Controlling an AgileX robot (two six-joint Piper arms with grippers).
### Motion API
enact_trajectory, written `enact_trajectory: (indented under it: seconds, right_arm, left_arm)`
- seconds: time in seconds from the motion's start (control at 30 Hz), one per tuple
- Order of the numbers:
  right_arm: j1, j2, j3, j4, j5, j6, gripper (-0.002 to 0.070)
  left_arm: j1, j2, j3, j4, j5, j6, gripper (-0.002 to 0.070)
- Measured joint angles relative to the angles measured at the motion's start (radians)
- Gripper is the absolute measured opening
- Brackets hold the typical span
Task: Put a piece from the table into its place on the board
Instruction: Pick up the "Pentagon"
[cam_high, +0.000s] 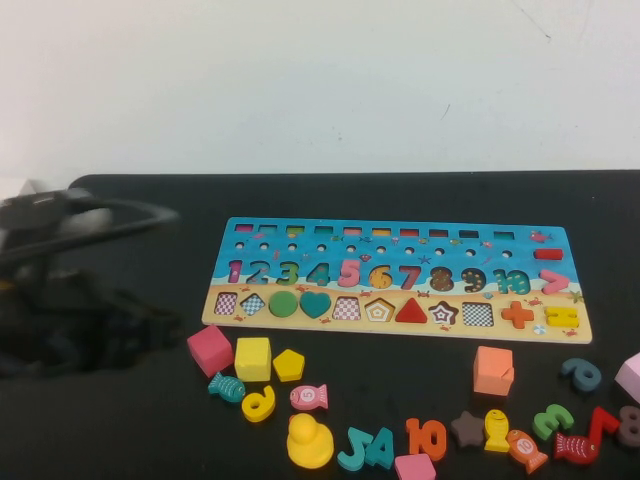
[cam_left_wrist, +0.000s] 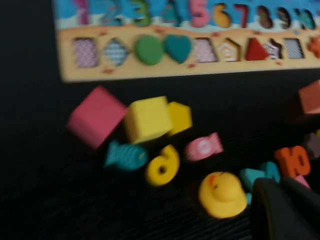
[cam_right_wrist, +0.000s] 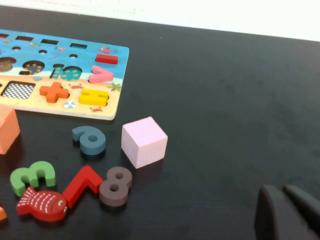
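The yellow pentagon piece (cam_high: 289, 364) lies flat on the black table (cam_high: 150, 430), touching the right side of a yellow cube (cam_high: 252, 358), in front of the board (cam_high: 400, 243). The left wrist view also shows the piece (cam_left_wrist: 181, 117) and the board (cam_left_wrist: 150, 71). The board's pentagon recess (cam_high: 379, 310) is open. My left arm is a dark blur at the left of the high view. The left gripper (cam_left_wrist: 282, 184) hovers to the left of the loose pieces, shut and empty. My right gripper (cam_right_wrist: 282, 191) is shut and empty over bare table, right of the board.
A pink cube (cam_high: 209, 350), fish, loose numbers and a second pink cube (cam_high: 414, 467) lie in front of the board. An orange cube (cam_high: 493, 370) sits at front right. A pale pink cube (cam_right_wrist: 144, 141) stands near the board's right end (cam_right_wrist: 117, 65).
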Motion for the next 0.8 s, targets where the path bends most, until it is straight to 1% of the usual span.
enact_trajectory:
  seconds: [0.07,0.13,0.17,0.27,0.4,0.47,0.53,0.57,0.63,0.8]
  right_arm:
    - [0.000,0.000,0.000,0.000,0.000,0.000,0.0019]
    - [0.000,0.000,0.000,0.000,0.000,0.000,0.0018]
    - [0.000,0.000,0.000,0.000,0.000,0.000,0.0019]
    - [0.000,0.000,0.000,0.000,0.000,0.000,0.0019]
    - [0.000,0.000,0.000,0.000,0.000,0.000,0.0018]
    - [0.000,0.000,0.000,0.000,0.000,0.000,0.0018]
    - [0.000,0.000,0.000,0.000,0.000,0.000,0.0018]
    - [0.000,0.000,0.000,0.000,0.000,0.000,0.0019]
    - [0.000,0.000,0.000,0.000,0.000,0.000,0.0018]
    - [0.000,0.000,0.000,0.000,0.000,0.000,0.0019]
  left_arm:
    - [-0.082,0.069,-0.045,0.005,-0.033,0.003,-0.0001]
    - [-0.169,0.130,-0.086,0.040,-0.070,-0.025,-0.0001]
    - [-0.209,0.165,-0.112,0.071,-0.087,-0.053,-0.0001]
    - [-0.297,0.263,-0.196,0.182,-0.100,-0.161,-0.0001]
    - [-0.352,0.398,-0.306,0.308,-0.089,-0.310,-0.0001]
    - [-0.358,0.464,-0.345,0.351,-0.080,-0.370,0.0000]
    - [-0.358,0.517,-0.367,0.371,-0.075,-0.397,0.0014]
    - [-0.358,0.541,-0.374,0.379,-0.075,-0.407,0.0032]
    - [-0.358,0.583,-0.384,0.383,-0.073,-0.415,0.0092]
    - [-0.358,0.656,-0.407,0.383,-0.071,-0.417,0.0299]
